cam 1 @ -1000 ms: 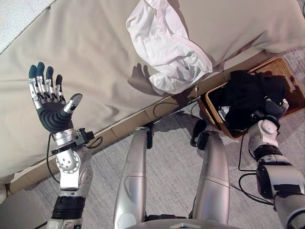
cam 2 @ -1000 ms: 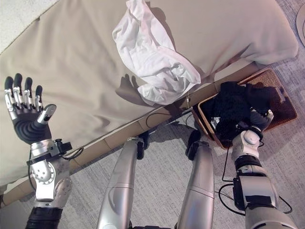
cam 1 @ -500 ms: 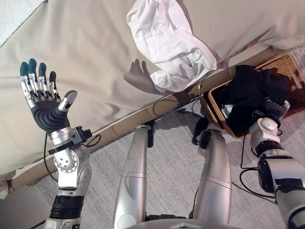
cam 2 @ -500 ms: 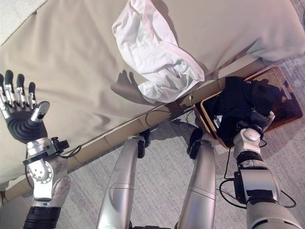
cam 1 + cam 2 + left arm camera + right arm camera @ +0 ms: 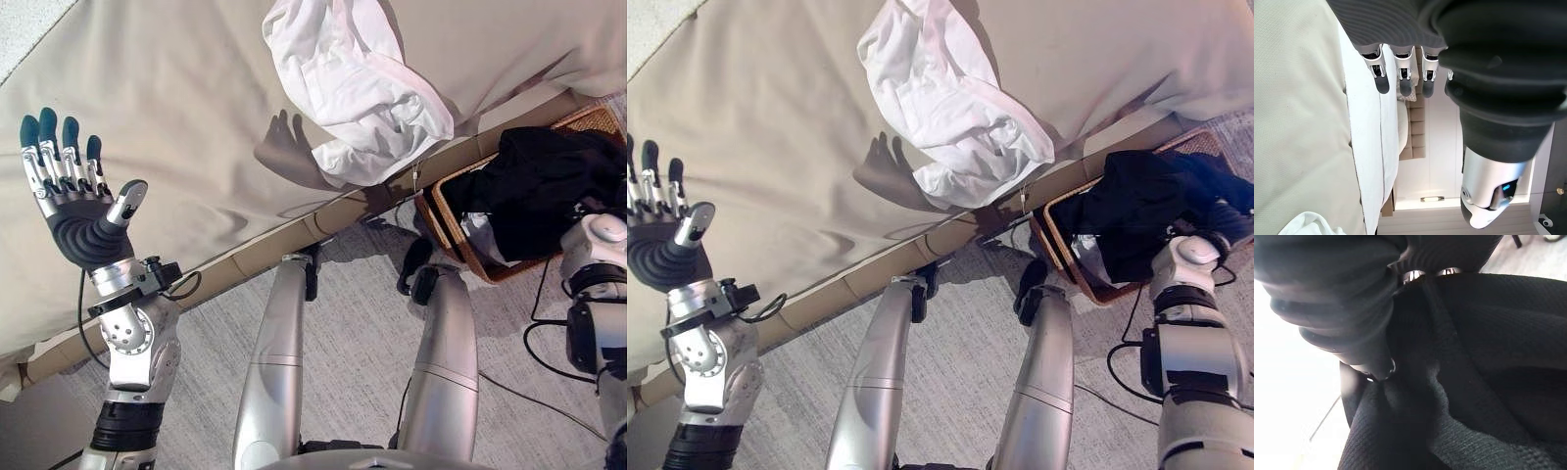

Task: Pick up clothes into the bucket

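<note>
So the left hand (image 5: 78,211) is hanging up over the beige bed cover (image 5: 196,117), palm facing down, fingers straight and a bit fanned out, holding nothing; the white garment (image 5: 353,83) is lying crumpled on the bed, draping toward its edge, well apart from that hand; down on the floor beside the bed the wicker basket (image 5: 446,230) is sitting with the black garment (image 5: 539,186) piled in it and spilling over the rim; the right hand (image 5: 1225,220) is sitting against that black cloth, fingers buried in the fabric, so can't tell if they're gripping or loose.
</note>
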Tool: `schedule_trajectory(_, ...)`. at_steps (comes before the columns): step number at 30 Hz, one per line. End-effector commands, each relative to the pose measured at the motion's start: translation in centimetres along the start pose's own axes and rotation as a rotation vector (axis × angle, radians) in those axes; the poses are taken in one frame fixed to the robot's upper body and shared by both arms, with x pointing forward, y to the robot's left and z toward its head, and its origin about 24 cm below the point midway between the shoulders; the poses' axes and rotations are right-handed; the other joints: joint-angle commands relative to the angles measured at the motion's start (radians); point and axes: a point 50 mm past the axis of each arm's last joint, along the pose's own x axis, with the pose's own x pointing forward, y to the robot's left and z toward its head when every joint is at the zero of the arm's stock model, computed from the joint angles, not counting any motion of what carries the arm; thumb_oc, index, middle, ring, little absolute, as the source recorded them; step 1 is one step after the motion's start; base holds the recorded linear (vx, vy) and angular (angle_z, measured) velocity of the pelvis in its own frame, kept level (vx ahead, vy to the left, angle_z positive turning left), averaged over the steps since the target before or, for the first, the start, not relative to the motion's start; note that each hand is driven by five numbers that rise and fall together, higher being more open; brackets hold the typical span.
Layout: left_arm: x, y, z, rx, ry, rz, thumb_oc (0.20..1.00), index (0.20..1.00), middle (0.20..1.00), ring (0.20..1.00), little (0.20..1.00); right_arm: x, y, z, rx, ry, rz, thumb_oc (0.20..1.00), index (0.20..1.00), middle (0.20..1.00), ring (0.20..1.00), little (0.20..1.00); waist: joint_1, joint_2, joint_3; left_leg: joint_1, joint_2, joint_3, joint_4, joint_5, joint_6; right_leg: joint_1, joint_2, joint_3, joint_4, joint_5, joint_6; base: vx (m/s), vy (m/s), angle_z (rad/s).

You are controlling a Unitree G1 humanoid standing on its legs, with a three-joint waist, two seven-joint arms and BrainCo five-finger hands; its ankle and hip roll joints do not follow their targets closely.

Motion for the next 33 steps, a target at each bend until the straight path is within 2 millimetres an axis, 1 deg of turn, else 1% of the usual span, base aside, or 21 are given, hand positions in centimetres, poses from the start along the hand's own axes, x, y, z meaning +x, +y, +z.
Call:
schedule_trajectory(1, -1.1, 0.8, 1.6, -0.015, -0.065, 0.040, 1.000, 1.000, 1.000, 1.000, 1.000, 1.0, -2.6, -0.4, -0.089, 0.002, -0.114, 0.834, 0.834, 0.834, 0.834, 0.834, -0.015, 0.024, -0.128, -0.047, -0.011, 0.009, -0.006, -0.013, 0.016, -0.007, 0.017, 0.069, -0.081, 0.079, 0.045, 0.00, 0.000, 0.00)
schedule_trajectory(2, -1.0, 0.8, 1.7, -0.015, -0.065, 0.040, 1.000, 1.000, 1.000, 1.000, 1.000, 1.0, -2.6, -0.4, -0.089, 0.002, -0.113, 1.000, 1.000, 1.000, 1.000, 1.000, -0.016, 0.024, -0.127, -0.047, -0.011, 0.009, -0.006, -0.013, 0.016, -0.007, 0.017, 0.069, -0.081, 0.079, 0.045, 0.00, 0.000, 0.00)
schedule_trajectory(5, -1.1, 0.8, 1.6, -0.019, -0.057, 0.044, 1.000, 1.000, 1.000, 1.000, 1.000, 0.7, -2.4, -1.1, -0.095, 0.050, -0.128, 1.000, 1.000, 1.000, 1.000, 1.000, -0.015, 0.024, -0.133, -0.044, -0.008, 0.010, -0.010, -0.012, 0.016, -0.004, 0.017, 0.066, -0.084, 0.080, 0.044, 0.00, 0.000, 0.00)
schedule_trajectory(8, -0.9, 0.9, 1.6, -0.021, -0.054, 0.049, 1.000, 1.000, 1.000, 1.000, 1.000, 0.1, -2.3, -2.4, -0.084, 0.111, -0.137, 1.000, 1.000, 1.000, 1.000, 1.000, -0.017, 0.023, -0.141, -0.038, -0.004, 0.011, -0.020, -0.010, 0.016, 0.003, 0.017, 0.065, -0.095, 0.083, 0.045, 0.00, 0.000, 0.00)
schedule_trajectory(12, -0.8, 1.0, 1.6, -0.022, -0.054, 0.048, 1.000, 1.000, 1.000, 1.000, 1.000, -0.2, -2.4, -3.2, -0.056, 0.145, -0.151, 1.000, 1.000, 1.000, 1.000, 1.000, -0.017, 0.022, -0.146, -0.018, 0.000, 0.010, -0.049, -0.003, 0.017, 0.020, 0.015, 0.058, -0.118, 0.092, 0.048, 0.00, 0.000, 0.00)
schedule_trajectory(14, -0.8, 1.0, 1.4, -0.020, -0.050, 0.046, 1.000, 1.000, 1.000, 1.000, 1.000, -0.3, -2.4, -3.2, -0.030, 0.150, -0.166, 1.000, 1.000, 1.000, 1.000, 1.000, -0.019, 0.015, -0.153, 0.012, 0.011, 0.015, -0.098, 0.008, 0.019, 0.050, 0.015, 0.047, -0.163, 0.108, 0.056, -0.01, 0.014, -0.02)
schedule_trajectory(15, -0.7, 1.0, 1.3, -0.020, -0.050, 0.046, 1.000, 1.000, 1.000, 1.000, 1.000, -0.3, -2.4, -3.2, -0.030, 0.150, -0.167, 1.000, 1.000, 1.000, 1.000, 1.000, -0.018, 0.015, -0.152, 0.017, 0.011, 0.014, -0.104, 0.011, 0.019, 0.055, 0.015, 0.046, -0.169, 0.111, 0.057, -0.03, 0.022, -0.04)
schedule_trajectory(17, -0.5, 0.9, 1.2, -0.021, -0.054, 0.042, 1.000, 1.000, 1.000, 1.000, 1.000, -0.3, -2.6, -3.5, -0.010, 0.156, -0.177, 1.000, 1.000, 1.000, 1.000, 1.000, -0.022, 0.008, -0.157, 0.063, 0.020, 0.017, -0.174, 0.028, 0.018, 0.098, 0.013, 0.038, -0.234, 0.130, 0.067, -0.03, 0.019, -0.07)
schedule_trajectory(20, -0.4, 1.0, 1.0, -0.020, -0.053, 0.044, 1.000, 1.000, 1.000, 1.000, 1.000, -0.4, -3.0, -4.1, -0.009, 0.166, -0.176, 1.000, 1.000, 1.000, 1.000, 1.000, -0.023, 0.003, -0.158, 0.110, 0.022, 0.019, -0.236, 0.044, 0.019, 0.142, 0.012, 0.028, -0.287, 0.147, 0.073, -0.02, 0.015, -0.08)
schedule_trajectory(22, -0.2, 1.0, 0.7, -0.013, -0.052, 0.041, 1.000, 1.000, 1.000, 1.000, 1.000, -0.7, -3.7, -5.2, -0.041, 0.189, -0.180, 1.000, 1.000, 1.000, 1.000, 1.000, -0.025, -0.002, -0.170, 0.151, 0.017, 0.016, -0.295, 0.064, 0.018, 0.185, 0.012, 0.019, -0.347, 0.171, 0.082, -0.05, 0.030, -0.04)
schedule_trajectory(23, -0.1, 1.0, 0.6, -0.010, -0.054, 0.045, 1.000, 1.000, 1.000, 1.000, 1.000, -0.8, -4.1, -5.7, -0.042, 0.207, -0.190, 1.000, 1.000, 1.000, 1.000, 1.000, -0.027, -0.003, -0.169, 0.160, 0.016, 0.022, -0.325, 0.100, 0.022, 0.199, 0.007, 0.009, -0.382, 0.207, 0.079, 0.00, 0.000, 0.00)
schedule_trajectory(24, -0.1, 1.0, 0.6, -0.009, -0.053, 0.045, 1.000, 1.000, 1.000, 1.000, 1.000, -0.8, -4.1, -5.8, -0.042, 0.208, -0.190, 1.000, 1.000, 1.000, 1.000, 1.000, -0.027, -0.004, -0.174, 0.175, 0.017, 0.016, -0.327, 0.074, 0.017, 0.213, 0.010, 0.012, -0.379, 0.183, 0.086, -0.07, 0.028, 0.00)
schedule_trajectory(25, -0.1, 1.1, 0.4, 0.000, -0.049, 0.045, 1.000, 1.000, 1.000, 1.000, 1.000, -1.1, -4.7, -6.6, -0.062, 0.232, -0.202, 1.000, 1.000, 1.000, 1.000, 1.000, -0.025, -0.005, -0.176, 0.196, 0.018, 0.020, -0.367, 0.111, 0.021, 0.233, 0.007, 0.000, -0.420, 0.220, 0.084, 0.00, 0.000, 0.00)
schedule_trajectory(26, -0.1, 1.1, 0.4, 0.000, -0.049, 0.045, 1.000, 1.000, 1.000, 1.000, 1.000, -1.1, -4.7, -6.6, -0.062, 0.233, -0.202, 1.000, 1.000, 1.000, 1.000, 1.000, -0.025, -0.005, -0.174, 0.201, 0.018, 0.020, -0.372, 0.114, 0.021, 0.238, 0.007, -0.001, -0.425, 0.223, 0.084, -0.06, 0.024, -0.05)
schedule_trajectory(28, 0.0, 1.0, 0.3, 0.000, -0.051, 0.047, 1.000, 1.000, 1.000, 1.000, 1.000, -1.4, -4.6, -7.0, -0.107, 0.223, -0.180, 1.000, 1.000, 1.000, 1.000, 1.000, -0.025, -0.009, -0.182, 0.244, 0.021, 0.021, -0.423, 0.127, 0.018, 0.282, 0.007, -0.007, -0.482, 0.241, 0.090, 0.03, 0.009, -0.06)
schedule_trajectory(30, 0.0, 1.3, 0.3, 0.016, -0.056, 0.058, 1.000, 1.000, 1.000, 1.000, 1.000, -2.1, -3.8, -7.6, -0.118, 0.199, -0.134, 1.000, 1.000, 1.000, 1.000, 1.000, -0.030, -0.014, -0.186, 0.310, 0.026, 0.025, -0.490, 0.146, 0.017, 0.346, 0.011, -0.020, -0.549, 0.267, 0.096, 0.04, 0.017, -0.08)
schedule_trajectory(31, 0.0, 1.3, 0.3, 0.017, -0.056, 0.058, 1.000, 1.000, 1.000, 1.000, 1.000, -2.2, -3.8, -7.7, -0.119, 0.200, -0.135, 1.000, 1.000, 1.000, 1.000, 1.000, -0.030, -0.015, -0.182, 0.320, 0.026, 0.025, -0.497, 0.149, 0.017, 0.357, 0.012, -0.022, -0.556, 0.270, 0.096, 0.04, 0.021, -0.05)
schedule_trajectory(32, -0.1, 1.5, 0.2, 0.027, -0.056, 0.071, 1.000, 1.000, 1.000, 1.000, 1.000, -3.1, -2.1, -7.6, -0.125, 0.139, -0.045, 1.000, 1.000, 1.000, 1.000, 1.000, -0.035, -0.020, -0.182, 0.350, 0.028, 0.026, -0.524, 0.157, 0.016, 0.386, 0.016, -0.023, -0.589, 0.283, 0.098, 0.03, 0.013, -0.06)
schedule_trajectory(33, 0.0, 1.6, 0.1, 0.044, -0.062, 0.076, 1.000, 1.000, 1.000, 1.000, 1.000, -3.8, -1.4, -7.7, -0.140, 0.098, 0.015, 1.000, 1.000, 1.000, 1.000, 1.000, -0.042, -0.023, -0.179, 0.366, 0.029, 0.025, -0.535, 0.161, 0.014, 0.407, 0.017, -0.025, -0.605, 0.287, 0.100, 0.03, 0.013, -0.04)
